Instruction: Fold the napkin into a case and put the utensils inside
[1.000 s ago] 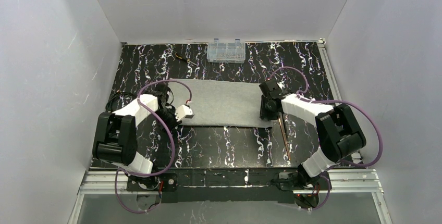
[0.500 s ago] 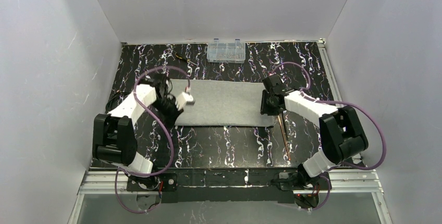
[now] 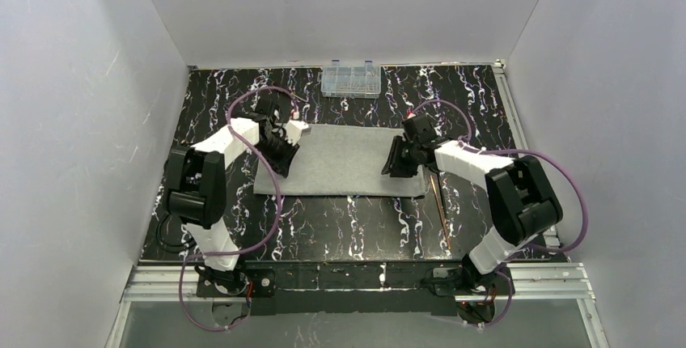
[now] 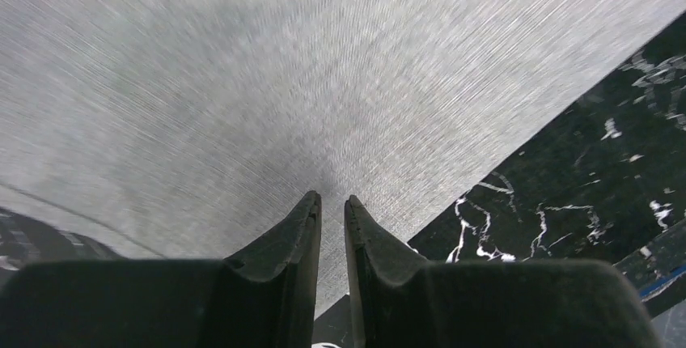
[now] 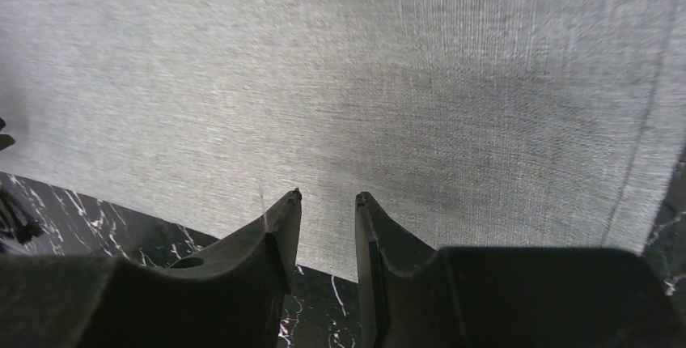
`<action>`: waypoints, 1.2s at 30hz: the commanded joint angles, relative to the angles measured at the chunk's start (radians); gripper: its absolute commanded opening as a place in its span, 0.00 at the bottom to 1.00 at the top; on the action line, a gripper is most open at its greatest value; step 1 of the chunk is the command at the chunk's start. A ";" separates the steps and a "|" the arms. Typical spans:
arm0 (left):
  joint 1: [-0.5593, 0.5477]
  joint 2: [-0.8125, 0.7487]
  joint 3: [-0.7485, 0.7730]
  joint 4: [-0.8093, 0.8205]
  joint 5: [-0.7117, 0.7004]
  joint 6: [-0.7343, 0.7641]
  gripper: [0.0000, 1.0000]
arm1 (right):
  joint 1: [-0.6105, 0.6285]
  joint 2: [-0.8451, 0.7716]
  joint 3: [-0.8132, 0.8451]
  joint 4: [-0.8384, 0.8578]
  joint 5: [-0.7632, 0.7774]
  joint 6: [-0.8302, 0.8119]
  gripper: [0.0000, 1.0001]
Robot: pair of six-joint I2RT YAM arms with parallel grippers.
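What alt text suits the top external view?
A light-grey napkin lies flat on a black marbled table, the left gripper over its left end, the right gripper over its right. Copper utensils lie off its near right corner.

Black, white-veined marble surface (image 3: 340, 227), viewed from above.
Spread flat at mid-frame: a light-grey napkin (image 3: 344, 162), laid as a wide rectangle. At top centre, near the far edge: a clear compartment box (image 3: 350, 79), well apart from the cloth. Lower right of centre: thin copper-brown utensils (image 3: 441, 206), one just beside the napkin's near right corner, another a little further right.
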 commanded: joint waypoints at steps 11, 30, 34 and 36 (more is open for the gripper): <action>0.044 -0.126 -0.328 0.137 -0.186 0.120 0.15 | -0.008 0.116 -0.054 0.082 -0.052 0.033 0.38; -0.093 -0.001 0.136 -0.043 0.458 -0.314 0.25 | -0.007 0.231 0.169 0.072 -0.429 0.021 0.34; -0.182 0.079 0.153 0.026 0.471 -0.392 0.25 | -0.005 0.270 0.163 0.076 -0.472 0.014 0.33; -0.225 0.129 0.177 0.038 0.463 -0.408 0.25 | -0.004 0.291 0.157 0.067 -0.482 0.008 0.32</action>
